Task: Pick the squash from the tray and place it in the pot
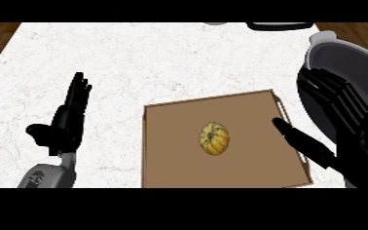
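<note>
Resting open at far left, left hand (66, 122); squash (214, 139) lies in tray (173, 175), long axis running near-to-far, just left of right hand (338, 131), fingers spread over grey pot (330, 48)

— What do the arms look like?

— Only one forearm shows, the left forearm (49, 177) — a grey, rounded shell with a small dark mark on its side, narrowing to a slim grey wrist.

— And the hands?

— Both black. The left hand (63, 122) has long, slender, segmented fingers and a stubby, blunt thumb set off to the side. The right hand (343, 141) looks bulkier; its fingers are ribbed with faint grey highlights along the edges, and its thumb is thick and rounded at the tip.

— Any cables or screws?

— None I can make out.
</note>
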You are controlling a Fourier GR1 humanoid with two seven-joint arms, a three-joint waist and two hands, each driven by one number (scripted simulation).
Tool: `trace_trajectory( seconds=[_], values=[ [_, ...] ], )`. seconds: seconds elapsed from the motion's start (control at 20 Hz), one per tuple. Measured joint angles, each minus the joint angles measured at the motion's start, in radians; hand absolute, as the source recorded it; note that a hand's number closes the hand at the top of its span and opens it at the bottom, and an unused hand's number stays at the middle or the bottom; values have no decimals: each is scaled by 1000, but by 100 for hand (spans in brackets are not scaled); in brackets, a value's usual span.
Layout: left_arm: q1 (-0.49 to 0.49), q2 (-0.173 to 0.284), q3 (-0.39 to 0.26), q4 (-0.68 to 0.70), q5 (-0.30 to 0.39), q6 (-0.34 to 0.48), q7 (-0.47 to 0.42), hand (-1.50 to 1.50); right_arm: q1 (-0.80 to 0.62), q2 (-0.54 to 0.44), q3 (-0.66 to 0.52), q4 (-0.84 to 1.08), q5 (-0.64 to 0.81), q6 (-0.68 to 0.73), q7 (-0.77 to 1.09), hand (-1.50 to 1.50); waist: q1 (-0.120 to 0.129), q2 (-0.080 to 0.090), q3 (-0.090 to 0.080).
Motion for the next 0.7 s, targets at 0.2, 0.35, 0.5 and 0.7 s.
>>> trace_trajectory(
  seconds=[0.2, 0.35, 0.5, 0.7],
  values=[
    [34, -14, -12, -39, -3, 9, -11, 0, 91, 40, 111, -114, 239, 6, 97, -150, 5, 6, 2],
    [50, -25, -19, -57, -4, 16, -13, 0, 163, 61, 157, -151, 401, 69, 198, -150, -3, 9, 1],
    [69, -32, -23, -69, -8, 24, -20, 0, 232, 83, 193, -155, 540, 164, 307, -150, -5, 13, 0],
    [75, -27, -24, -90, -10, 23, -22, 0, 304, 126, 241, -151, 701, 330, 468, -150, 4, 21, -1]
  ],
)
